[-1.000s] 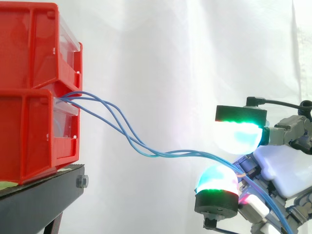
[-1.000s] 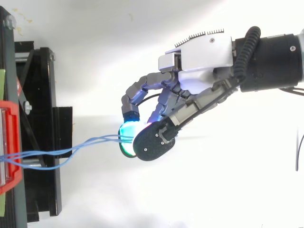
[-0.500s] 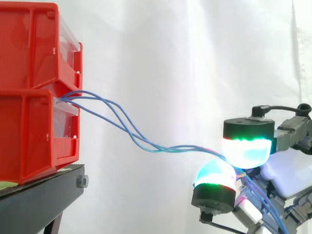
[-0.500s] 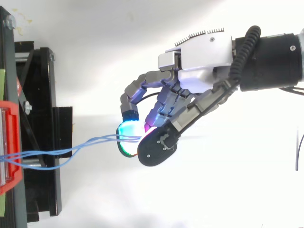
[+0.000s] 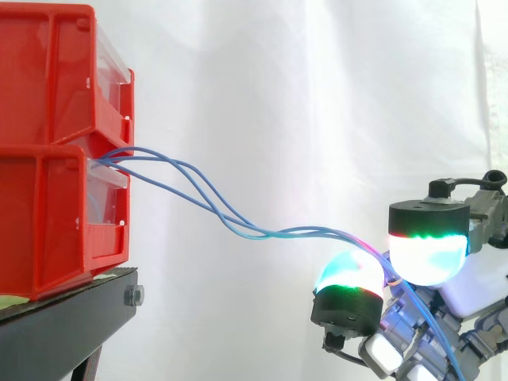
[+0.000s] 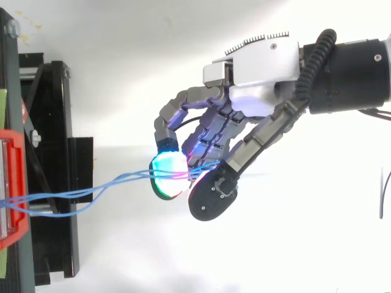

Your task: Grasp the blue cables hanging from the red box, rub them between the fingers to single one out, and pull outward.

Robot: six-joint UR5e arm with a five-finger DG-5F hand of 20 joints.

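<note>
Hand: my hand [image 6: 256, 101] came in from the right edge of the top view, fingers and thumb curled in toward the cables. In the side view it sat low at the right [image 5: 480, 286].
Grasp: loose around the blue cables, which ran between one fingertip and the thumb tip.
Fingertip pads: in the side view the lower pad [image 5: 349, 274] glowed cyan over green and red. The upper one [image 5: 429, 254] glowed white under a green and red band. The two stood just beside each other, the upper set a little further right (the strands slipped through where they nearly met).
Blue cables: a small bundle of thin strands [image 5: 238, 226]. It left the front of the lower bin, sagged in loose waves, gathered near mid-span and crossed over the lower pad. Past the pads it dropped down across my fingers. From above [image 6: 110, 183] it lay across the top of the glowing pad.
Red bins: two, stacked one on the other at the left, the upper bin [image 5: 48, 71] directly on the lower bin [image 5: 48, 214]. Each had a clear front panel.
Black stand: under the bins [image 5: 63, 325], with a bolt head showing on its end face.
White curtain: behind everything in the side view [image 5: 302, 95].
Spacing: my hand hung well apart from the bins, with only the cables joining the two.
</note>
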